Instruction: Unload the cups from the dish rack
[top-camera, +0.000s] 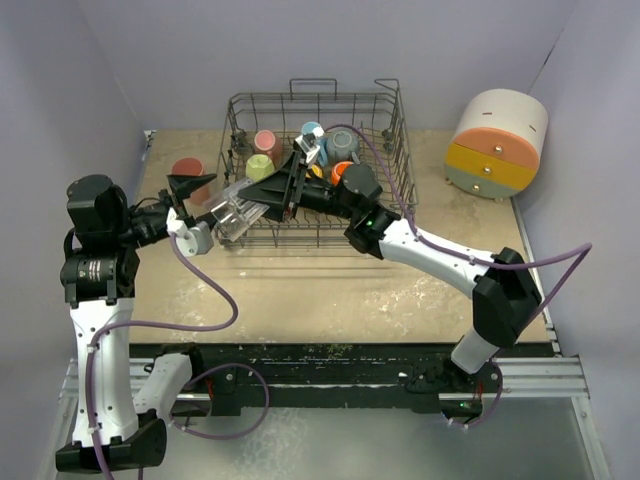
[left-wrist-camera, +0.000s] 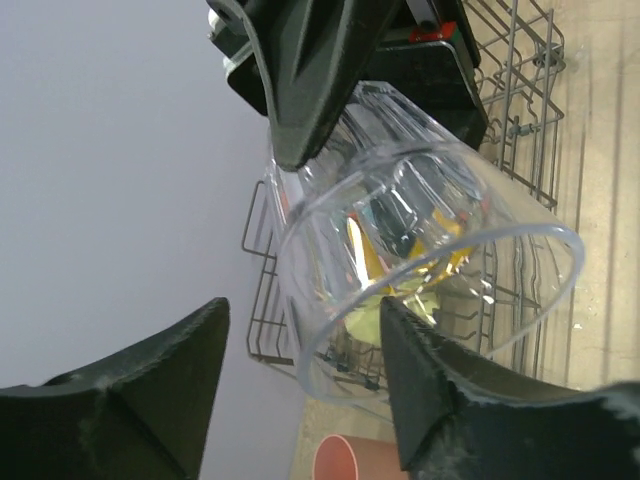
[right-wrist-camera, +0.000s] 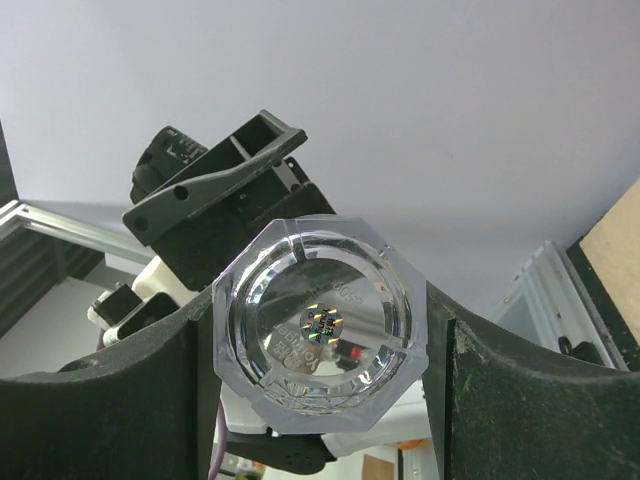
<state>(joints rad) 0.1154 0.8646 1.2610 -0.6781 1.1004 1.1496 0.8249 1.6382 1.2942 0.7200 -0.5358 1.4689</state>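
Six cups show inside the dish rack (top-camera: 350, 105) from overhead. A pink cup (top-camera: 267, 143) is at its 10 o'clock with a yellow-green cup (top-camera: 260, 167) just nearer. A light blue cup (top-camera: 312, 130) is at 12 o'clock, with a grey cup (top-camera: 343, 143) beside it toward 1 o'clock. An orange cup (top-camera: 342, 170) near the middle is partly behind the right arm. A salmon cup (top-camera: 187, 172) stands outside the rack on the surface (top-camera: 350, 290), at the rack's 9 o'clock.

A clear tumbler (top-camera: 235, 210) is held on its side over the rack's 8 o'clock corner. The right end effector (right-wrist-camera: 320, 330) is clenched on its base. Only the right wrist view shows that eight-sided base pressed between both fingers.

The left end effector (left-wrist-camera: 300, 315) is released, its fingers spread. Only the left wrist view shows the tumbler's open mouth facing them, with the rim between the two. Whether either finger touches the rim cannot be told.

Overhead alone shows a round drawer box (top-camera: 497, 140) at the rack's 3 o'clock.
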